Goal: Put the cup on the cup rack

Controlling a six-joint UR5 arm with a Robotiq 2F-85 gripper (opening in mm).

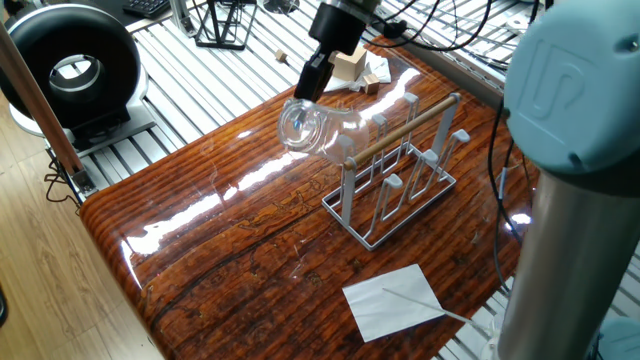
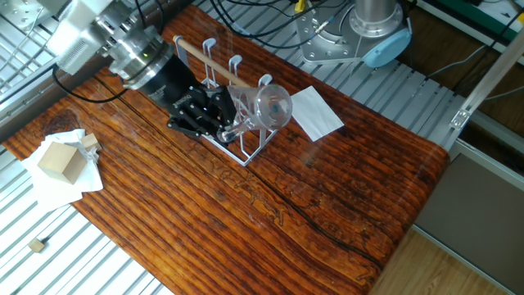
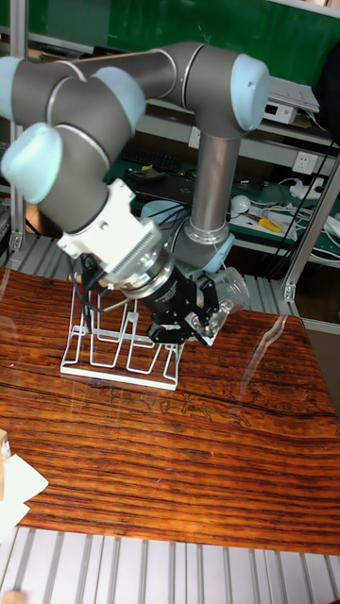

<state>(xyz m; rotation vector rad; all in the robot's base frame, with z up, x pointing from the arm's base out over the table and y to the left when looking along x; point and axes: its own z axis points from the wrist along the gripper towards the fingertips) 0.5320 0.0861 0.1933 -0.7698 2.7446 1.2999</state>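
The cup [image 1: 318,127] is a clear glass held on its side in the air, mouth [image 1: 296,122] turned toward the cup rack. My gripper [image 1: 303,97] is shut on its handle, coming down from the far side. The cup rack [image 1: 400,175], a pale wire stand with upright pegs and a wooden rod [image 1: 400,130], stands just to the right of the cup. In the other fixed view the gripper [image 2: 227,129] holds the cup [image 2: 268,106] above the near end of the rack [image 2: 246,156]. The tall view shows the gripper [image 3: 201,326], the cup [image 3: 227,288] and the rack [image 3: 113,363].
A white paper sheet [image 1: 395,300] lies near the table's front right edge. Wooden blocks on white paper [image 2: 57,160] sit at the far corner. A black wire stand [image 1: 222,22] and a black round device [image 1: 70,65] stand off the table. Cables hang behind the rack.
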